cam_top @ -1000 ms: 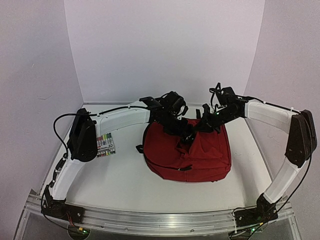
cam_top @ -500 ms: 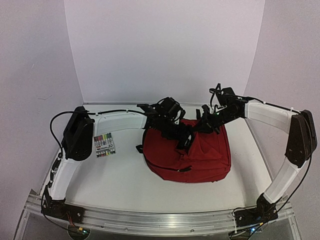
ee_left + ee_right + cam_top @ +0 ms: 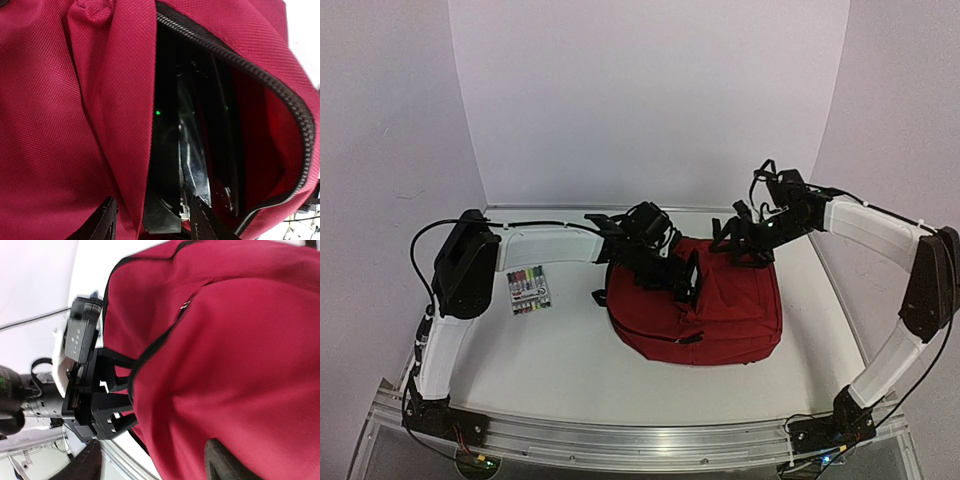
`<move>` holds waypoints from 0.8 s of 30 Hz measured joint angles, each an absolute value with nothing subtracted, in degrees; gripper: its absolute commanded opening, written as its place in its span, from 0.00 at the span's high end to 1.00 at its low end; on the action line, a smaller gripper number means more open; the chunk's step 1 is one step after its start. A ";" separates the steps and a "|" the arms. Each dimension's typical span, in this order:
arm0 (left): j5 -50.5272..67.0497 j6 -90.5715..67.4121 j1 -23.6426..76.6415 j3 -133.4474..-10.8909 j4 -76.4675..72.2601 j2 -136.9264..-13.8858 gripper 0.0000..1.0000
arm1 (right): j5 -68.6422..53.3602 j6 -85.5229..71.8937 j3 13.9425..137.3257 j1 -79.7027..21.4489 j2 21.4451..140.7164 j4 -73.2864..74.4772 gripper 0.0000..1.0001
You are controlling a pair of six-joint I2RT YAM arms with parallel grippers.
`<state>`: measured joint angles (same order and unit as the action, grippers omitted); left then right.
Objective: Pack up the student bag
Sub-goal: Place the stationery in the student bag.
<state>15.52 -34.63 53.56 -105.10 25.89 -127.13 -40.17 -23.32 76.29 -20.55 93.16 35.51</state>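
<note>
The student bag is a dark red backpack lying flat in the middle of the table, its top zip undone. My left gripper is at the bag's mouth. In the left wrist view its jaws stand apart across the red flap edge, with dark glossy flat items showing inside. My right gripper hovers over the bag's far rim, open. In the right wrist view its fingers are spread wide above red fabric, holding nothing, and the left gripper's black body is in sight.
A flat pack of coloured markers lies on the white table left of the bag. White walls close in the back and both sides. An aluminium rail runs along the near edge by the arm bases.
My right gripper has opened, let go of the bag's rim and drawn back to the right. My left gripper's jaws have widened and that arm has shifted slightly left.
</note>
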 measured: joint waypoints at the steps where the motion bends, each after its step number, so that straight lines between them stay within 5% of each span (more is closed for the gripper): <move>1: 15.91 -34.66 53.56 -105.14 25.82 -127.13 0.53 | -39.90 -22.30 76.78 -19.24 92.46 36.69 0.07; 9: 20.31 -34.95 53.37 -105.45 24.00 -127.15 0.68 | -33.43 -13.21 78.12 -7.78 90.63 44.76 0.02; 24: 28.04 -35.74 52.34 -115.42 22.95 -134.64 0.70 | -39.82 -8.16 66.36 -5.30 96.79 47.80 0.10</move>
<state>28.04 -35.74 52.34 -115.42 22.95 -134.64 -39.82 -8.16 66.36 -5.30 96.79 47.80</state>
